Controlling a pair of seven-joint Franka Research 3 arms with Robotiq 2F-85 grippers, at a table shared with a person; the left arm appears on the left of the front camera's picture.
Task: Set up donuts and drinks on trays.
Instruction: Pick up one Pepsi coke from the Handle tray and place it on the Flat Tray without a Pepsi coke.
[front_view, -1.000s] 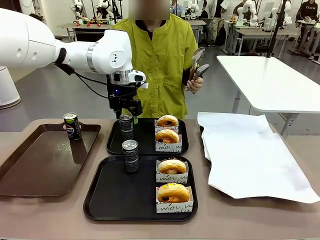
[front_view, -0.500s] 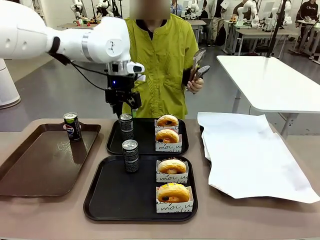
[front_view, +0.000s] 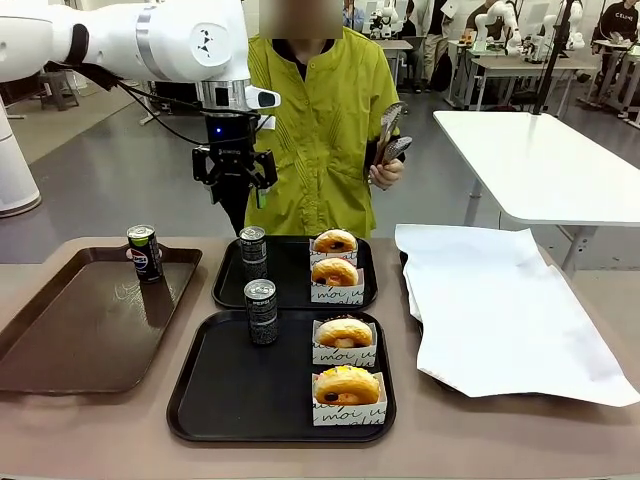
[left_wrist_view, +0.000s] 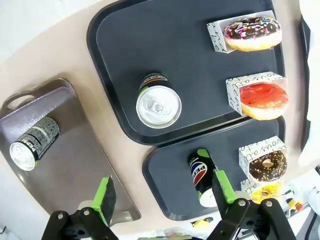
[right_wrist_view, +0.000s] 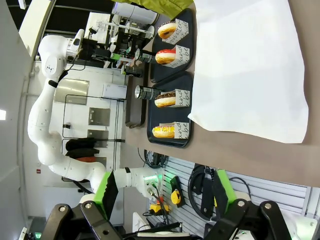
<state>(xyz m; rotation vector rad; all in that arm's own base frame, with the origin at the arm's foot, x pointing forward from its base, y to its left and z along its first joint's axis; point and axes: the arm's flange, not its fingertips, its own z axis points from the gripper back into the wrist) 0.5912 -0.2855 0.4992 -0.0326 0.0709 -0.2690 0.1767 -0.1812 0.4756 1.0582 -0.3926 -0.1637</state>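
Observation:
Two black trays lie mid-table. The far tray (front_view: 290, 282) holds a black can (front_view: 253, 252) and two sleeved donuts (front_view: 335, 243), (front_view: 335, 272). The near tray (front_view: 238, 385) carries a second can (front_view: 262, 312) and two more donuts (front_view: 344, 333), (front_view: 347, 386). My left gripper (front_view: 233, 183) hangs open high above the far tray's can, holding nothing. From the left wrist, the open left gripper (left_wrist_view: 164, 194) looks straight down on that can (left_wrist_view: 159, 103). My right gripper (right_wrist_view: 165, 187) is open and far from the table.
A third can (front_view: 145, 252) stands on the long brown tray (front_view: 80, 330) at the left. White paper (front_view: 500, 310) covers the table's right side. A person across the table holds metal tongs (front_view: 392, 130) at chest height.
My left gripper has risen well above the far tray's can and shifted a little left. The can stays standing on the tray.

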